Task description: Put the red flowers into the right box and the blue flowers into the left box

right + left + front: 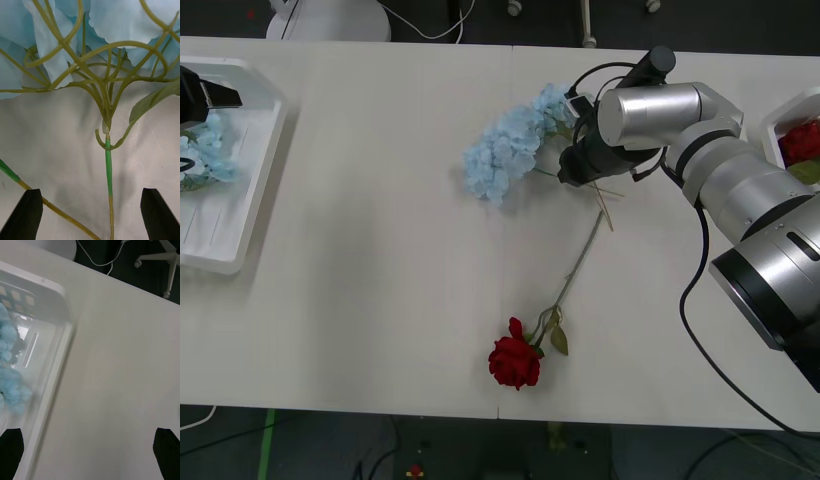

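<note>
A spray of blue flowers (508, 152) lies on the table's far middle. My right gripper (573, 166) hovers low over its stem end. In the right wrist view the black fingers stand open (91, 192), with the thin green stem (108, 168) running between them and the pale blue petals (123, 15) beyond. A red flower (515, 362) lies near the front edge, its stem reaching toward the right gripper. My left gripper (205, 95) is open (89, 430) above the left box (255, 185), which holds blue flowers (9, 363). The right box (778, 118) holds a red flower (802, 140).
A second thin stem (56, 210) crosses near one right finger. The white table (380, 280) stretches bare between the left box and the flowers. Dark floor, cables and chair legs (165, 262) lie past the far edge.
</note>
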Robot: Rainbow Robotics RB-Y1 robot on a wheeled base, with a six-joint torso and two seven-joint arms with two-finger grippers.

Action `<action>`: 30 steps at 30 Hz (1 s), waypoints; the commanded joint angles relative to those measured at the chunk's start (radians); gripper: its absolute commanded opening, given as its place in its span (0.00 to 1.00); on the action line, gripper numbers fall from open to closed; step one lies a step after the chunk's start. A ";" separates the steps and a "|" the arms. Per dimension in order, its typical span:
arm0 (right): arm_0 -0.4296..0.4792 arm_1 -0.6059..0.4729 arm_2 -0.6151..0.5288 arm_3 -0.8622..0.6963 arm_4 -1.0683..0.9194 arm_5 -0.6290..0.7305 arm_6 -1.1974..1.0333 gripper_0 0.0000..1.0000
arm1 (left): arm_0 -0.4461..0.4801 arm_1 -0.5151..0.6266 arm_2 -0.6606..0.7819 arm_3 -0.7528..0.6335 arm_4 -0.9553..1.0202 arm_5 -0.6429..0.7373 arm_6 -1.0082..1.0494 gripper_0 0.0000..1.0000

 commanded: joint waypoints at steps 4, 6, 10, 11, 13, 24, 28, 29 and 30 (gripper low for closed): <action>-0.057 0.025 -0.049 0.001 0.021 -0.036 -0.032 0.75 | -0.080 -0.108 -0.200 -0.145 -0.132 0.018 0.078 1.00; -0.057 0.023 -0.062 0.001 0.024 -0.042 -0.033 0.75 | -0.083 -0.149 -0.249 -0.149 -0.181 0.006 0.078 1.00; -0.057 0.023 -0.081 0.001 0.027 -0.073 -0.029 0.75 | -0.079 -0.229 -0.364 -0.148 -0.298 -0.039 0.075 1.00; -0.057 0.023 -0.081 0.001 0.029 -0.076 -0.029 0.75 | -0.077 -0.238 -0.379 -0.148 -0.312 -0.041 0.075 1.00; -0.057 0.022 -0.079 0.008 0.030 -0.078 -0.029 0.75 | -0.071 -0.257 -0.428 -0.148 -0.365 -0.041 0.075 1.00; -0.057 0.023 -0.107 0.036 0.046 -0.119 -0.024 0.75 | 0.019 -0.269 -0.535 -0.142 -0.503 -0.145 0.079 1.00; -0.057 0.043 -0.098 0.080 0.049 -0.157 -0.016 0.75 | 0.041 -0.255 -0.535 -0.140 -0.485 -0.183 0.070 1.00; -0.057 0.046 -0.095 0.087 0.049 -0.165 -0.016 0.75 | 0.039 -0.254 -0.534 -0.140 -0.479 -0.183 0.069 1.00; -0.057 0.051 -0.089 0.094 0.049 -0.173 -0.015 0.75 | 0.041 -0.248 -0.531 -0.139 -0.461 -0.185 0.065 1.00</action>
